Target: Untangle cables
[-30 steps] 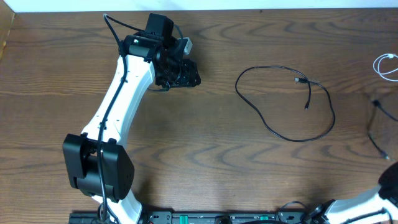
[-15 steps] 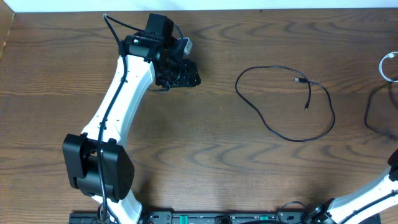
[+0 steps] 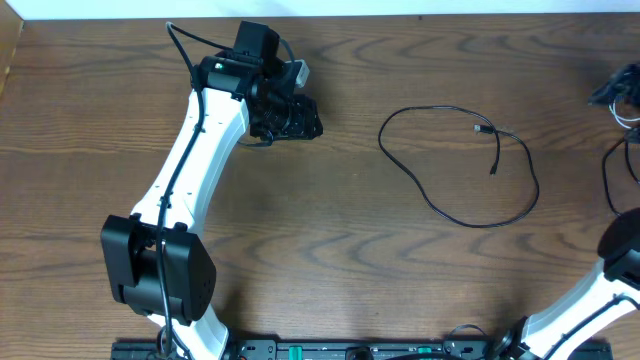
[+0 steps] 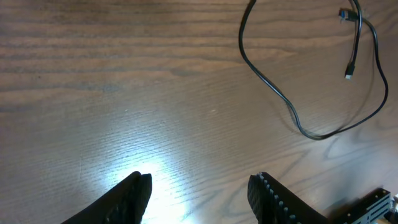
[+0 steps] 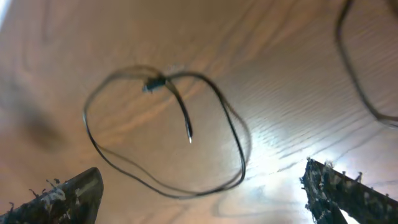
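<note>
**Operator:** As the table (image 3: 350, 260) stands now, report status.

**Unit:** My left gripper (image 4: 200, 180): fingers partly apart, empty. Black cable (image 3: 538, 186): one loose loop flat on the table, centre-right, untouched. My right gripper (image 5: 202, 177): fingers wide apart, empty, right of the loop.

plain brown woodgrain surface (image 3: 330, 250), nothing fancy, bright glare patch (image 4: 152, 171) under the left wrist cam, pale strip (image 3: 400, 8) along the far edge

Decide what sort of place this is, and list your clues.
Probably a robot test bench: a white left arm and right arm mounted at a wooden table, with a loose black cable laid on it.
</note>
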Robot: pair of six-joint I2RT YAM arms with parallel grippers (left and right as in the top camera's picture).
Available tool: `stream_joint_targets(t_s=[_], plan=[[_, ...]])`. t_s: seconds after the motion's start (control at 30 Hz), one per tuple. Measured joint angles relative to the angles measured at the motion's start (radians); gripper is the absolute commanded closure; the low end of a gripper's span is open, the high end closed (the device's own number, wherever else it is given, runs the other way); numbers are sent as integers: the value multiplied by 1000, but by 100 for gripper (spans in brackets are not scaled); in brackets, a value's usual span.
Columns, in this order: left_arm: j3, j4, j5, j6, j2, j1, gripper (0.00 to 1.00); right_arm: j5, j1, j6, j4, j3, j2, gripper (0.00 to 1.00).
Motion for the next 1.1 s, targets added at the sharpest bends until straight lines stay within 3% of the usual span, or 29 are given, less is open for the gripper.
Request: stream_joint_targets(t_s=[0.23, 0.6, 1.1], plan=[[0, 2, 0, 0, 0, 0, 44, 40, 61, -34, 37, -235, 0, 5], [0, 7, 0, 0, 0, 0, 44, 62, 178, -50, 250, -564, 0, 9], [0, 7, 0, 0, 0, 0, 44, 197, 293, 30, 462, -698, 0, 15]])
